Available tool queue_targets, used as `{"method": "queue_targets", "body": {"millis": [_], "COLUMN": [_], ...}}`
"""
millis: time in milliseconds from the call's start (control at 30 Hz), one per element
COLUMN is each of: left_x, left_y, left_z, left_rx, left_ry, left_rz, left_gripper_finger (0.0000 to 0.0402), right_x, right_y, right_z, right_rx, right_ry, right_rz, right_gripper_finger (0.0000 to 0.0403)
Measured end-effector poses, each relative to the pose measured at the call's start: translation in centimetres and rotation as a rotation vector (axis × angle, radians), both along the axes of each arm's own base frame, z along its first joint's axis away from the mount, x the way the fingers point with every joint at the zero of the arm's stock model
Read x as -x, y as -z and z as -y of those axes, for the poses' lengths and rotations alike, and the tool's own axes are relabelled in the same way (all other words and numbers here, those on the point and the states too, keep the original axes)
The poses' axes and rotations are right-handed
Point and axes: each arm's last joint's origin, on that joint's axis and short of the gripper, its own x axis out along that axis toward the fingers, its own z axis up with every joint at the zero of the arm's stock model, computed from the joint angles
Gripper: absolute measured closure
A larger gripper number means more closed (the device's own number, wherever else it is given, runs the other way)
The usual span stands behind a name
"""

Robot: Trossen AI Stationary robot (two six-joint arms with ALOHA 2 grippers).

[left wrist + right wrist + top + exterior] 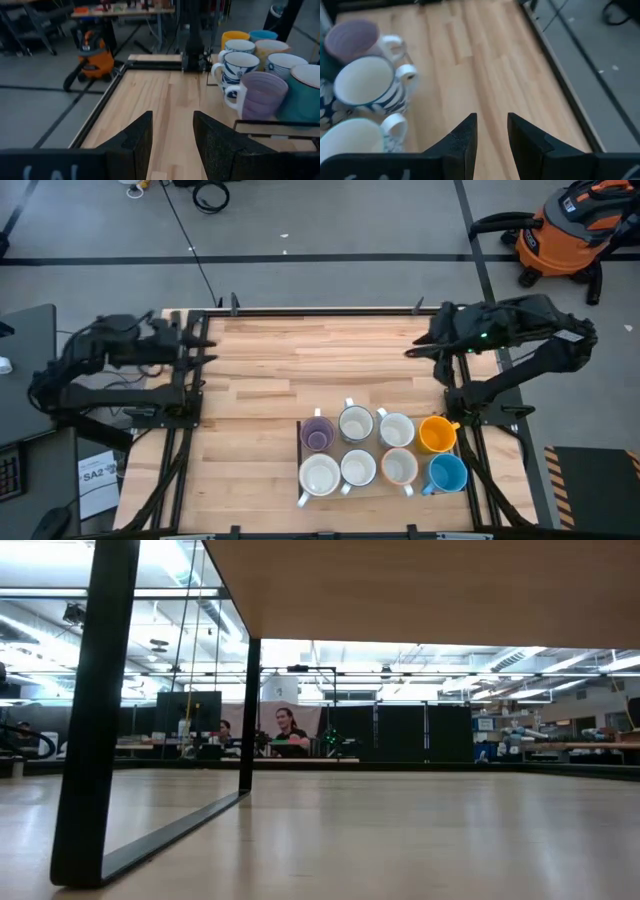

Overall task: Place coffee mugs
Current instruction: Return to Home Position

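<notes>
Left arm (pixel 105 362), right arm (pixel 525 330): showing matte black links, green light (pixel 484 335) glowing on the right. Left tool (pixel 172 115), right tool (pixel 492 116): showing grainy black fingers.

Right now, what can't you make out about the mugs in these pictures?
Low view: all mugs, hidden above the shelf.
High view: mug patterns; only rims and insides show from above.
Left wrist view: teal mug, cut by the edge.
Right wrist view: nearest mug, cut by the edge.

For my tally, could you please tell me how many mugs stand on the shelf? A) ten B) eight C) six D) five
B: the high view shows two rows of four mugs on the shelf; the left gripper and right gripper hover empty, away.
</notes>
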Motion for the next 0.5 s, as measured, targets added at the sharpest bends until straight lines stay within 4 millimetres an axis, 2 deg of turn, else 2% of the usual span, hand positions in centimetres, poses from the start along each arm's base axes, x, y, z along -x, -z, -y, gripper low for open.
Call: {"method": "queue_targets", "body": {"millis": [200, 500], "left_x": [4.3, 6.9], "left_y": [3.9, 9.5], "left_z": [0.9, 1.4], "left_rx": [-0.011, 0.003], "left_ry": [-0.001, -0.006], "left_rz": [0.089, 0.184], "left_gripper_finger": [0.0253, 0.0253], "right_x": [2.4, 5.9], "right_y": [0.1, 1.6], "right_z": [0.6, 1.2], "right_rx": [0.076, 0.031], "right_ry": [0.098, 0.192], "right_rz": [0.086, 0.19], "right_gripper_finger": [0.029, 0.029]}}
